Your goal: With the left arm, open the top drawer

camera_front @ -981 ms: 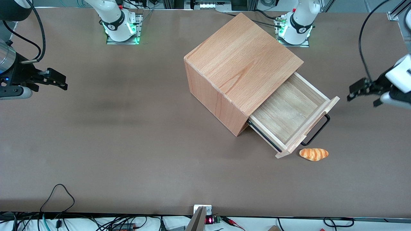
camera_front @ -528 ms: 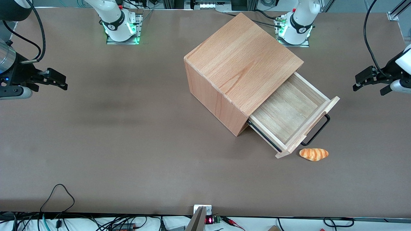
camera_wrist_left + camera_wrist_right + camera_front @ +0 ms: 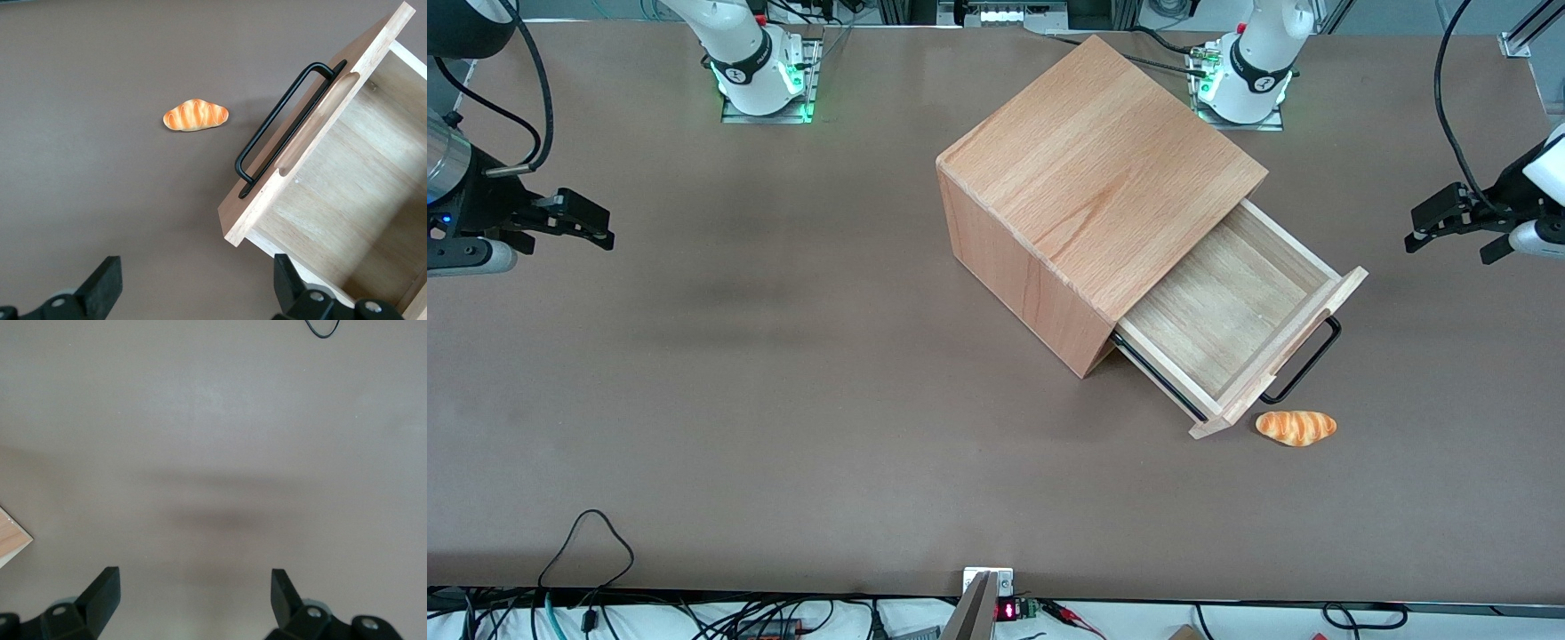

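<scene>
One drawer, and it's basically open already. The top drawer (image 3: 1232,307) sticks well out of the wooden casing (image 3: 1089,196), toward the working arm's end of the table and a bit nearer the front camera than the casing itself. You can see straight down onto its bare wooden floor, nothing in it as far as I can tell. The front panel (image 3: 313,127) and its thin black wire handle (image 3: 283,120) are fully clear of the casing.

The left arm's gripper (image 3: 1449,218) hangs in the air well apart from the drawer, out near the working arm's edge of the table, holding nothing. From the wrist camera its two black fingers (image 3: 103,283) are spread wide, with only table showing between them, plus a corner of the drawer. No contact with the handle at all.

So my read: the pull is done and the arm has let go. I can't tell whether the drawer is at its full travel, since the slides are mostly hidden, but a good part of the tray is exposed, and that looks like plenty for "open". If anything is left, it's just the arm parking itself.

Only other thing around is a little toy bread roll (image 3: 1296,427) on the brown table (image 3: 783,400), just beside the nearer corner of the drawer front, not touching it.
</scene>
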`<state>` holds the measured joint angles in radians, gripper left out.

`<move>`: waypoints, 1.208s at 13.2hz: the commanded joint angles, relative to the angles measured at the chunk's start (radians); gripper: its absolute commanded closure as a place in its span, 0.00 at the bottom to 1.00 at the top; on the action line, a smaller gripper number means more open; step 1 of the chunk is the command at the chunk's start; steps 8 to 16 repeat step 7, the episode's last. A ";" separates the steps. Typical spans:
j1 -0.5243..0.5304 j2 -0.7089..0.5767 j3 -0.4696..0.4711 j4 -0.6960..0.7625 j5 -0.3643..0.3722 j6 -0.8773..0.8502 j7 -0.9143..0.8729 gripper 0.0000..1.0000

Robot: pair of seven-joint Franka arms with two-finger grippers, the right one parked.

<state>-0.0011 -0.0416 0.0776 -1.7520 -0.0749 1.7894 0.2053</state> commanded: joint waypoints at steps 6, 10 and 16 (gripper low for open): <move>0.009 -0.020 0.013 -0.003 0.039 -0.059 -0.030 0.00; 0.009 -0.021 0.013 -0.001 0.047 -0.059 -0.030 0.00; 0.009 -0.021 0.013 -0.001 0.047 -0.059 -0.030 0.00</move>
